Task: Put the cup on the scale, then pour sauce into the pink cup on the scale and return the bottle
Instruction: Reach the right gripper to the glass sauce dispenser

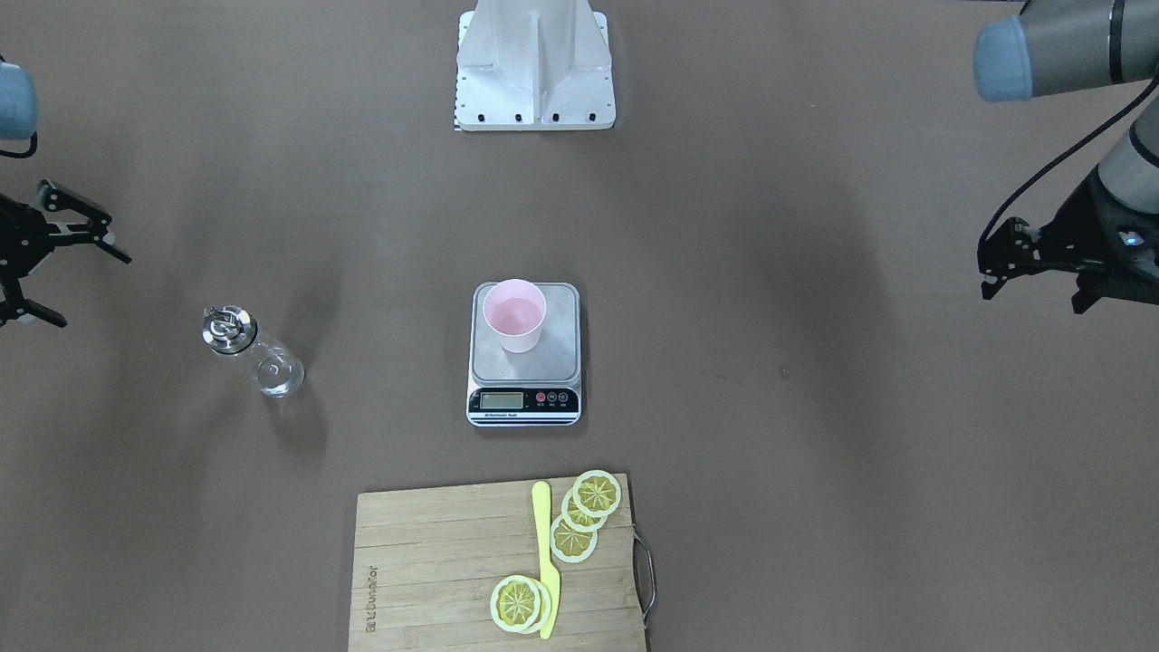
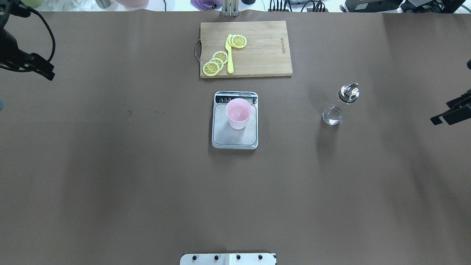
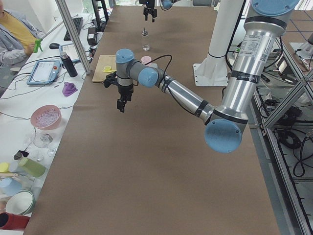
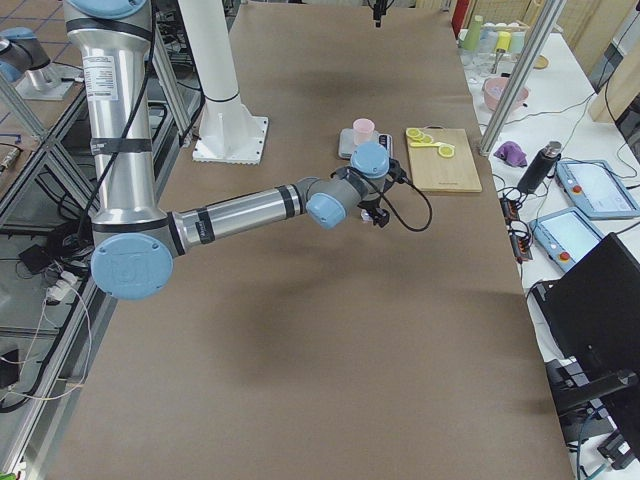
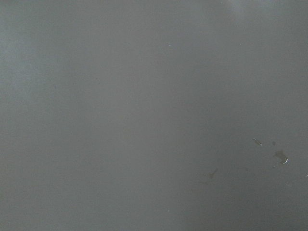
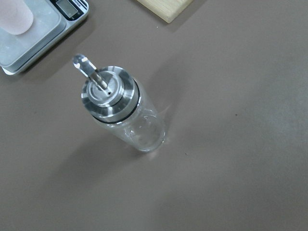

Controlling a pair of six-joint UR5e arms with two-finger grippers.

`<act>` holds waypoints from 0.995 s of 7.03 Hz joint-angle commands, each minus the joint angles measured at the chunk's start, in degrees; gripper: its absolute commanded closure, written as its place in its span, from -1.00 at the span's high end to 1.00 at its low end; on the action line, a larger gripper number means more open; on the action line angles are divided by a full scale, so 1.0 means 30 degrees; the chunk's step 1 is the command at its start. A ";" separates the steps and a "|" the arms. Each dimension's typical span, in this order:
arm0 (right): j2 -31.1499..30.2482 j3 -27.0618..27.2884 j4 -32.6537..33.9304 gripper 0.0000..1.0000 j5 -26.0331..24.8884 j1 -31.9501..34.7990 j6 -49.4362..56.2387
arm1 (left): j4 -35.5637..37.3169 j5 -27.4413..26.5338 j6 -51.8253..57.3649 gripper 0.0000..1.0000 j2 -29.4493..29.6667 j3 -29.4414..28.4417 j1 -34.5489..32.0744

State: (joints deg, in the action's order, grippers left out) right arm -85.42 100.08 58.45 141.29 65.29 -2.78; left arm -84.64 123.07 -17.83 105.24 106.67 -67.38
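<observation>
Cup (image 1: 514,317) is upright on scale (image 1: 557,353), roughly mid-platform, scale at mid-tabletop, so step 1 looks done. Bottle (image 1: 258,355) stands upright and free on the tabletop toward the robot's right end, well apart from the scale and about level w/ it. Sauce is too clear to gauge the level, and can't tell if any is in the cup.

Right gripper (image 1: 90,290) hangs near the right end, just outboard of the bottle, fingers spread wide, holding nothing. Its wrist cam looks straight down on the silver cap. Left gripper (image 1: 991,267) is parked at the left end, nothing in it; it's wide open.

Likely next step is grabbing the bottle w/ the right arm. Tips: clamp on the glass body below the cap, not the slick metal, and centre it before closing since the glass could skid or tip. Spout doesn't point toward the scale yet, so turn it that way, lift vertical, tilt slowly over the cup rim w/o touching the light cup
</observation>
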 commanded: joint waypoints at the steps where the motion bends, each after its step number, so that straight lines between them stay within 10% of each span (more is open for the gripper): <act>1: 0.0320 -0.1191 -0.4144 0.96 -0.1908 -0.1189 -0.2710 | 0.0029 -0.0009 -0.0004 0.94 0.0222 -0.0135 -0.0011; 4: 0.1191 -0.5562 -1.2424 1.00 -0.3414 -0.2863 -0.5954 | 0.0058 -0.0009 -0.0062 0.95 0.0427 -0.0252 -0.0011; 7: 0.2576 -0.6436 -1.4471 0.97 -0.5774 -0.4413 -0.9297 | 0.0087 -0.0009 -0.0209 0.95 0.0545 -0.0223 0.0018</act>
State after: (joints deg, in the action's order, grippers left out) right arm -78.78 81.25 17.16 128.14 54.24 -28.47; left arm -84.44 123.05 -18.31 106.73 105.98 -67.39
